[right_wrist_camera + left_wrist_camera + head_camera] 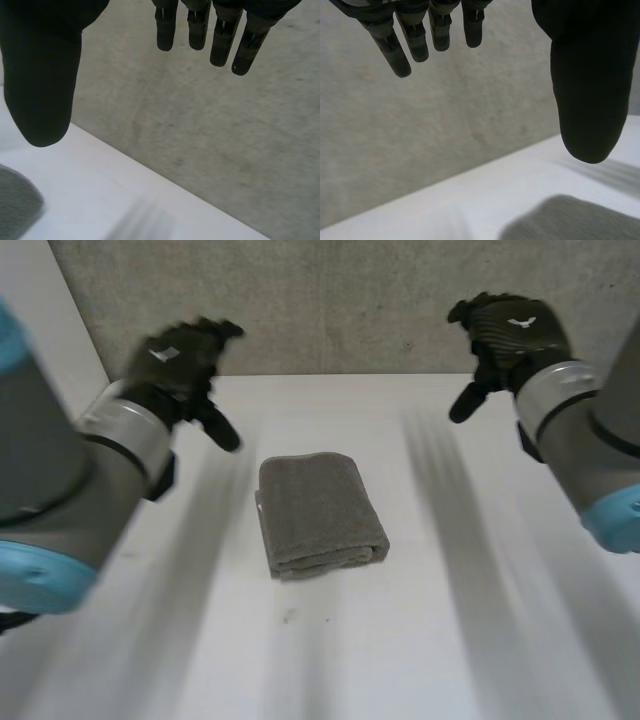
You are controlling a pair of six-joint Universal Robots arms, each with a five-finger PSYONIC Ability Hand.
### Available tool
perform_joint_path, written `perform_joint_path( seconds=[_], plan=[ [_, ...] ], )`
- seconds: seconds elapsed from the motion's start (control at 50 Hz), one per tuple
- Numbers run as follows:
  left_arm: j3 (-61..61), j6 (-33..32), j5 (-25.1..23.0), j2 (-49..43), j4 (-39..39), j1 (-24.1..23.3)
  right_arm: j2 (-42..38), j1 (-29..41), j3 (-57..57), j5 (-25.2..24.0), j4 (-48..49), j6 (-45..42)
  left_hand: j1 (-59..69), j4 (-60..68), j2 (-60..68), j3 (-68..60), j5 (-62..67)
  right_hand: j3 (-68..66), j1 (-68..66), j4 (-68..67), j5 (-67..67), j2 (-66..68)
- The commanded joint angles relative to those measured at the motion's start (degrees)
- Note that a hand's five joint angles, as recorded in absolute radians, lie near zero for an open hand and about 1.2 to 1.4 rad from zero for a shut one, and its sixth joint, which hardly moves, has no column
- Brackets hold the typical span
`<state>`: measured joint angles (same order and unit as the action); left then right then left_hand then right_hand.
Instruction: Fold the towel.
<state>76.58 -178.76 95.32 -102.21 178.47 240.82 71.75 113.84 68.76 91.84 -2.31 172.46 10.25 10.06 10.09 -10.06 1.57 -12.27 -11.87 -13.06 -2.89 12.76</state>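
A grey-brown towel (318,513) lies folded into a small thick rectangle at the middle of the white table (420,640). My left hand (185,358) hovers above the table's far left, apart from the towel, fingers straight and holding nothing. My right hand (505,332) hangs over the far right, equally apart and open. In the left wrist view the fingers (402,42) and thumb (590,85) are spread, with a towel edge (575,220) below the thumb. In the right wrist view the thumb (42,75) and fingers (220,35) are spread too, with a bit of towel (15,207) under the thumb.
A grey concrete-like wall (340,300) rises behind the table's far edge. A white panel (45,320) stands at the far left. White tabletop surrounds the towel on all sides.
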Motion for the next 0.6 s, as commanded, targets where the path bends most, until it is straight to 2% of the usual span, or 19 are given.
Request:
perform_joint_path(
  seconds=[0.02,0.1,0.32,0.46,0.6],
  plan=[
    [1.63,0.16,-1.8,8.16,-7.25,4.21,6.46,-2.39,7.69,-0.35,0.63,-0.37,0.13,0.33,0.3,-0.33,-1.18,2.27,1.87,3.06,2.89,-2.76],
    [3.74,0.42,-4.0,9.92,-7.44,4.39,7.53,-3.01,9.37,-0.7,2.56,-0.28,0.13,0.33,0.29,-0.33,-1.18,2.27,1.87,3.06,2.89,-2.76],
    [5.51,0.51,-4.53,9.31,-7.0,4.75,7.71,-2.49,9.72,-0.61,3.18,-0.28,-0.04,0.16,0.13,-0.16,-1.35,2.27,1.87,3.06,2.89,-2.76],
    [5.07,0.16,-4.62,8.7,-1.91,4.57,7.71,-2.4,9.9,-0.61,3.18,-0.28,-0.04,0.16,0.13,-0.16,-1.35,2.27,1.87,3.06,2.89,-2.76],
    [5.15,0.07,-4.79,8.78,-0.67,4.48,7.8,-2.14,9.99,-0.7,3.18,-0.2,-0.04,0.16,0.13,-0.16,-1.35,2.27,1.87,3.06,2.89,-2.76]
  ],
)
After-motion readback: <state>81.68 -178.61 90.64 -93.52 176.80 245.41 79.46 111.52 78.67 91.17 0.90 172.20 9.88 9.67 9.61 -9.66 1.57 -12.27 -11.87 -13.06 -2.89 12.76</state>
